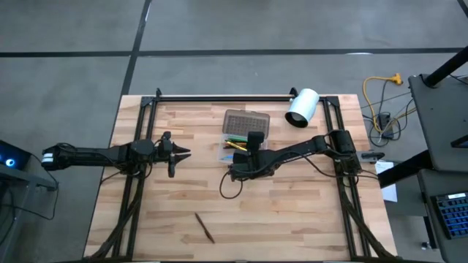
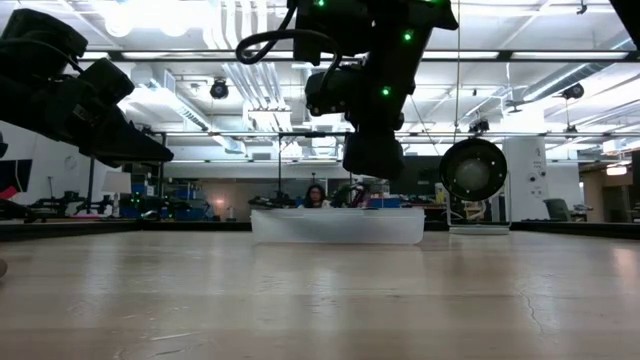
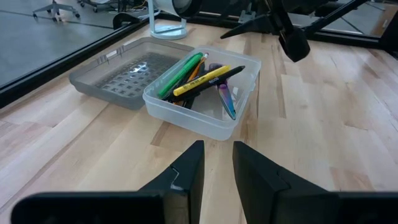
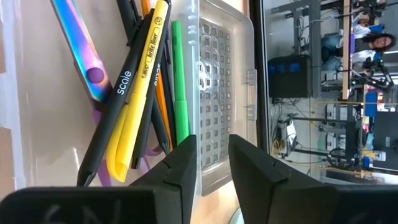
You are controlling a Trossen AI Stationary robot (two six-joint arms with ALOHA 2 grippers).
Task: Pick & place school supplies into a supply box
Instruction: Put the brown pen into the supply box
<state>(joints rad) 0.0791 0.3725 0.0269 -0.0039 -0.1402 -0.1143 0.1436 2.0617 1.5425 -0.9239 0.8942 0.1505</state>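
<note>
Hovering over the open supply box (image 1: pixel 238 148) of pens, the empty right gripper (image 4: pixel 208 163), fingers slightly apart, should probably rise clear before fetching the brown pencil (image 1: pixel 204 227) lying well away.

Pale wood-plank table (image 1: pixel 292 212), matt, visible grain. Translucent smooth plastic supply box (image 3: pixel 205 121); grey gridded lid (image 3: pixel 118 78). Glossy plastic yellow pen (image 4: pixel 140 93). Iridescent shiny scissor blades (image 4: pixel 78 46). Matt dark gripper fingers (image 3: pixel 186 177).
</note>
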